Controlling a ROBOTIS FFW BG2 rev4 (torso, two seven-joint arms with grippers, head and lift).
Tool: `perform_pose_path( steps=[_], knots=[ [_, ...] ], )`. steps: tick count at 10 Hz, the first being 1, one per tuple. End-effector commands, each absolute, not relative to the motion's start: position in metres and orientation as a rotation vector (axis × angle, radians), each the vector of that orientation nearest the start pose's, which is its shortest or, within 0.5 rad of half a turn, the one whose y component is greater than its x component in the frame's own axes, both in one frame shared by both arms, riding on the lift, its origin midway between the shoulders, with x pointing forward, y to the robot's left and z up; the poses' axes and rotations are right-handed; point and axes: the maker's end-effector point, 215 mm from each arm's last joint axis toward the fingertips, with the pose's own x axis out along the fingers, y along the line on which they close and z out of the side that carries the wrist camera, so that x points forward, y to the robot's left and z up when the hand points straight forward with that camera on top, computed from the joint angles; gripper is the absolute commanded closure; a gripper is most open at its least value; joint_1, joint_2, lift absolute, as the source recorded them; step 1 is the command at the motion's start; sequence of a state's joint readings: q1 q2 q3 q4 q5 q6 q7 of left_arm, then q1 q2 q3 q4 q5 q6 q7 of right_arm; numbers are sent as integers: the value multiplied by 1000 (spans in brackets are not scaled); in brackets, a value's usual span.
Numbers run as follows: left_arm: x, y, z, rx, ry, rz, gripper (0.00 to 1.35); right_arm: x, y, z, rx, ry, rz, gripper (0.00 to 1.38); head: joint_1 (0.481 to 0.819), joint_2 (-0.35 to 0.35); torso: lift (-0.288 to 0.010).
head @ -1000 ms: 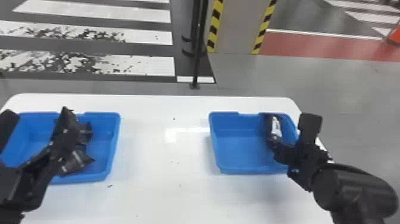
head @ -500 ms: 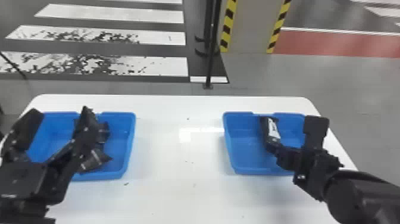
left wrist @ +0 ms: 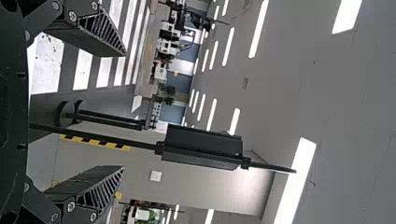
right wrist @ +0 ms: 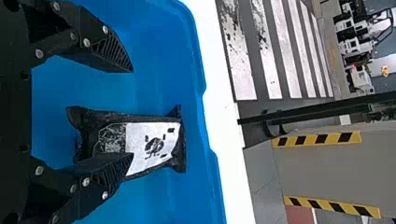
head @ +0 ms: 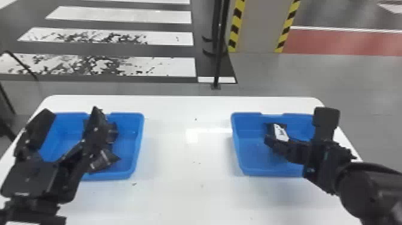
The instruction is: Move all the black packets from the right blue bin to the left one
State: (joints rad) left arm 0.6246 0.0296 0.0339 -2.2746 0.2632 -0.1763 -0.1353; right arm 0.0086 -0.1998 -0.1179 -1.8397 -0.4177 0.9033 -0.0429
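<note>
In the head view my left gripper is open above the left blue bin, where black packets lie, partly hidden behind its fingers. The left wrist view has the same gripper with its fingers apart and nothing between them. My right gripper is low in the right blue bin, open around a black packet with a white label. In the right wrist view the packet lies flat on the bin floor; one finger of the right gripper overlaps its edge, the other stands apart from it.
Both bins stand on a white table, with a wide gap between them. Beyond the far edge rises a black pole. The right bin's rim runs close in front of the right fingers.
The head view has swung so the bins sit farther right in it. Relative to the right bin, the right gripper and the packet have shifted left. My left gripper has stayed over its bin.
</note>
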Motion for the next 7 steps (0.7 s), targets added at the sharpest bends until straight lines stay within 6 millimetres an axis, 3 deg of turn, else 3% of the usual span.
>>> perform_pose_path(
  steps=[1, 5, 7],
  knots=[
    [405, 226, -208, -200, -266, -119, 185, 541, -295, -434, 156, 666, 18, 91, 695, -75, -140],
    [405, 225, -208, -204, -266, -120, 185, 565, -321, -448, 158, 776, -12, 98, 695, -97, -140],
    [405, 225, -208, -206, -267, -120, 185, 561, -325, -459, 157, 818, -19, 99, 695, -109, -140]
  ],
)
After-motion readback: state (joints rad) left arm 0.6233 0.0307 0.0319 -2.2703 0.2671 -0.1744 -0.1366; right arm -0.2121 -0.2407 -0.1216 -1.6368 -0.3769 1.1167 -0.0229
